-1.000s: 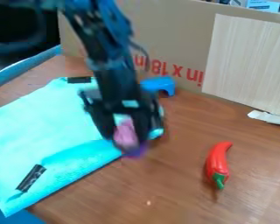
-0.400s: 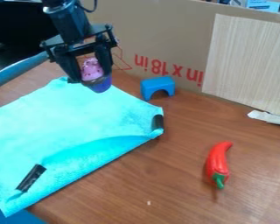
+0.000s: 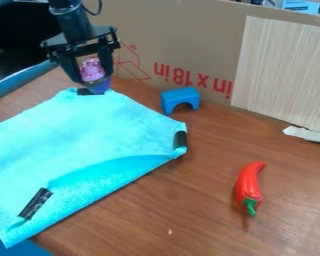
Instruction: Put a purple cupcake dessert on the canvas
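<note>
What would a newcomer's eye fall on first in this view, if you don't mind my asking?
Probably the bright turquoise cloth spread over the left part of the wooden table, with strips of black tape at its corners. Next comes the glossy red pepper lying on bare wood at the right, and then the pink and purple cupcake held in the black gripper at the cloth's far corner.
</note>
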{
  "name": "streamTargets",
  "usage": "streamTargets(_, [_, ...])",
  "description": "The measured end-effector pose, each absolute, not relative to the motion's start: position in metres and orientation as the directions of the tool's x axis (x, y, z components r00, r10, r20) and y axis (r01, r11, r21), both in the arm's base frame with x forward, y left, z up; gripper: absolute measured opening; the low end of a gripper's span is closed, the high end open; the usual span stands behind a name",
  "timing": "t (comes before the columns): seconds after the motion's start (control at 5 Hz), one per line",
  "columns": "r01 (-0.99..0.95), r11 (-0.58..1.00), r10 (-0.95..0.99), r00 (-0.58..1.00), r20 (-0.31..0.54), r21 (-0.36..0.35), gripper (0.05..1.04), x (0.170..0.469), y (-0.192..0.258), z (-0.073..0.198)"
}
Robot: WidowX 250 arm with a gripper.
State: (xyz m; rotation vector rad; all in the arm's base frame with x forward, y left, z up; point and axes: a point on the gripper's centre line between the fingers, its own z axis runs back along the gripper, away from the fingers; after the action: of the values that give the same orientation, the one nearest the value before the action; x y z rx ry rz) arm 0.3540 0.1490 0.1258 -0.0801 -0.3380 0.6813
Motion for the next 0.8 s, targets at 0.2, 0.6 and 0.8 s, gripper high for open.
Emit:
streamTargets(0.2, [-0.621, 0.775, 0.623, 0.721, 0.303, -0.116, 0.785, 0.353, 0.162, 0.118])
streamTargets(0.6, [-0.618, 0.781, 0.562, 0.758, 0.331, 0.09, 0.785, 0.348, 0.181, 0.103])
streamTargets(0.8, [-0.598, 0.791, 0.541, 0.784, 0.305, 0.131, 0.785, 0.347, 0.185, 0.089])
